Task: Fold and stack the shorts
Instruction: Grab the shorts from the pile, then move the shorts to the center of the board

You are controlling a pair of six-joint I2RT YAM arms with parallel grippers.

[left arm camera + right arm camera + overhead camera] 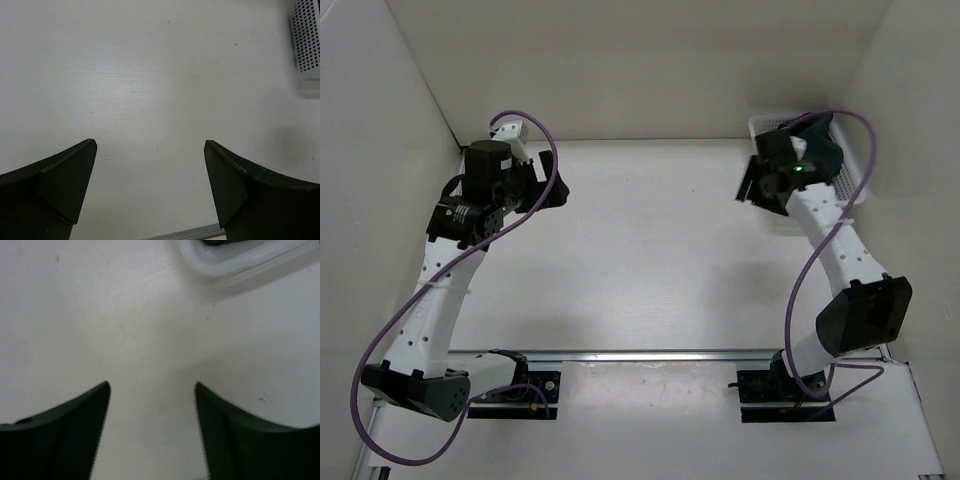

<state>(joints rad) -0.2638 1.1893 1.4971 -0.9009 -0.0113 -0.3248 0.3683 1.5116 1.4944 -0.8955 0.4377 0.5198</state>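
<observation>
Right claw (152, 385) spread, just short of basket (240, 262) holding shorts (827, 150), far right corner. Left claw (150, 142) spread too, well apart, far left.

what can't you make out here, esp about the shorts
Top view: the shorts show only as a dark patch in the white basket, mostly covered by the right arm; folded or not, cannot tell.
Right wrist view: basket rim blurred, cut off by the top edge; only a dark sliver inside.
Left wrist view: basket cut off by the right edge, its inside hidden.
</observation>
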